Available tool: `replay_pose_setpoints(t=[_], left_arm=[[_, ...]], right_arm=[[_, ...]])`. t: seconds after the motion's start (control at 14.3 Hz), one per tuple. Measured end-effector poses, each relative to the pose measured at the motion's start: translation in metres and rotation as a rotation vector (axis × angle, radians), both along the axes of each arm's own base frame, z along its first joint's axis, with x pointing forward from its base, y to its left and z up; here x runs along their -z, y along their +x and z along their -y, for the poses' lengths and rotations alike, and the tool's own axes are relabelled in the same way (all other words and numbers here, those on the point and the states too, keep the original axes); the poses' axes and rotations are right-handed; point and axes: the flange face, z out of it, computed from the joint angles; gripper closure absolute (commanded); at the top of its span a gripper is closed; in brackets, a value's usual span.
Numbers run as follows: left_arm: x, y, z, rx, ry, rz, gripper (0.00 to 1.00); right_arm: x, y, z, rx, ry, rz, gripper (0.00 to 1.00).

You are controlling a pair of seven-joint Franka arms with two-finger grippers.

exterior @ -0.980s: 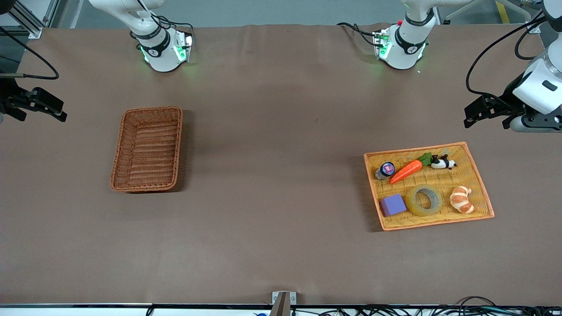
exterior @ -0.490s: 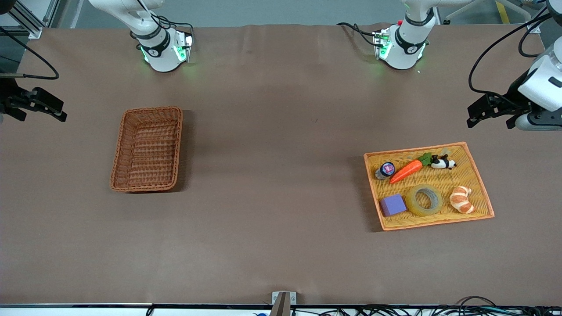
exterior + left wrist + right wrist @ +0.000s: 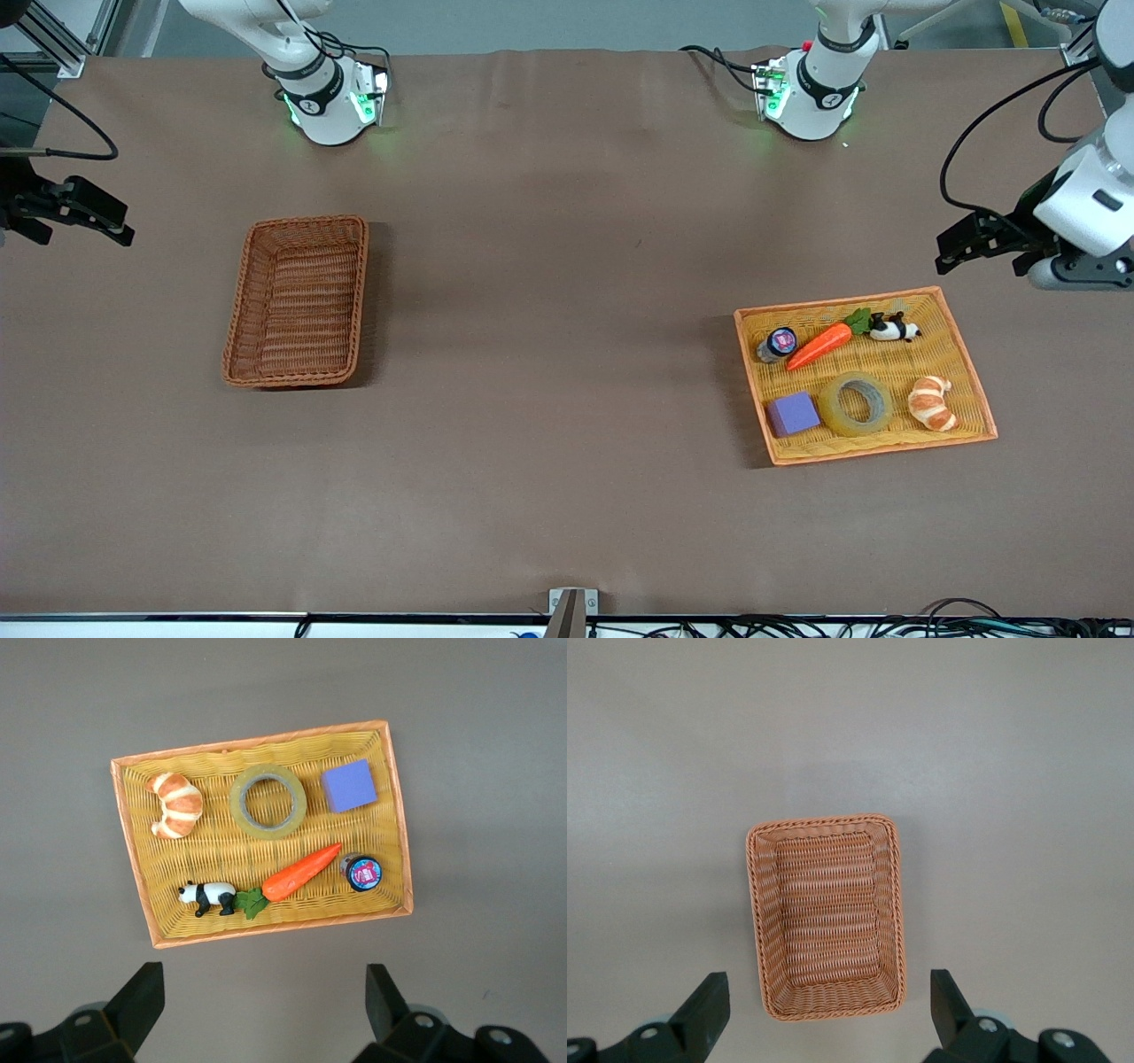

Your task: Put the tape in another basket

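- Yellowish translucent tape (image 3: pixel 855 404) with grey core, lying flat in shallow yellow-orange tray (image 3: pixel 968 372), hole facing up; no long axis to line up, a ring alike from every side.
- In the tray: purple block (image 3: pixel 792 414) just beside tape toward the right arm's end, croissant (image 3: pixel 932 403) just beside it toward the left arm's end, carrot (image 3: pixel 819 346) at roughly 11 o'clock of tape in front view and farther from front camera. Panda figure (image 3: pixel 895 329) and small dark-lidded jar (image 3: pixel 778 344) also there, apart from tape.
- Left gripper (image 3: pixel 974 239) up in the air over bare table, just off the tray edge that lies farthest from front camera; fingers spread wide, nothing between them. In left wrist view, fingertips (image 3: pixel 142 997) set well apart, tape (image 3: pixel 268 801) at about 12 o'clock between their lines.
- Tape from left gripper in front view: about 7 o'clock, toward front camera.
- Right gripper (image 3: pixel 84 211) waiting at the right arm's end of the table, fingers spread, empty; well apart from tape.
- Reddish-brown wicker basket (image 3: pixel 297 301) empty, well apart from tray, toward the right arm's end.
- Judgement: left arm much the nearer to tape. Snug neighbours on two sides; fingers likely best over rim and hole.
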Motion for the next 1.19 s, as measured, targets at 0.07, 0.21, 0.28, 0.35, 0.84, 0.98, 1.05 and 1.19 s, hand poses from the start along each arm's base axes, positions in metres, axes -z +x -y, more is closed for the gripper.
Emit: replay_pose_setpoints(t=[0.07, 0.21, 0.28, 0.35, 0.84, 0.98, 1.05, 1.19], left_arm=[[0.014, 0.006, -0.001, -0.002, 0.001, -0.024, 0.00], [0.052, 0.025, -0.003, -0.005, 0.001, -0.056, 0.00], [0.074, 0.036, -0.004, -0.009, 0.000, -0.059, 0.00], [0.100, 0.048, -0.008, -0.016, 0.001, -0.066, 0.00], [0.281, 0.099, -0.070, -0.006, 0.044, -0.121, 0.00], [0.315, 0.107, -0.078, -0.002, 0.039, -0.133, 0.00], [0.331, 0.109, -0.077, 0.001, 0.037, -0.141, 0.00], [0.353, 0.116, -0.072, 0.009, 0.032, -0.100, 0.00]], right_arm=[[-0.001, 0.000, 0.000, -0.001, 0.000, 0.001, 0.00], [-0.001, 0.000, -0.001, -0.002, 0.000, 0.003, 0.00], [-0.002, 0.000, -0.001, -0.002, 0.000, 0.004, 0.00], [-0.003, 0.000, -0.001, -0.002, 0.000, 0.006, 0.00], [-0.005, 0.000, -0.003, -0.005, 0.000, 0.012, 0.00], [-0.005, 0.000, -0.003, -0.005, 0.000, 0.013, 0.00], [-0.006, 0.000, -0.003, -0.005, 0.000, 0.013, 0.00], [-0.006, 0.000, -0.003, -0.006, 0.000, 0.013, 0.00]])
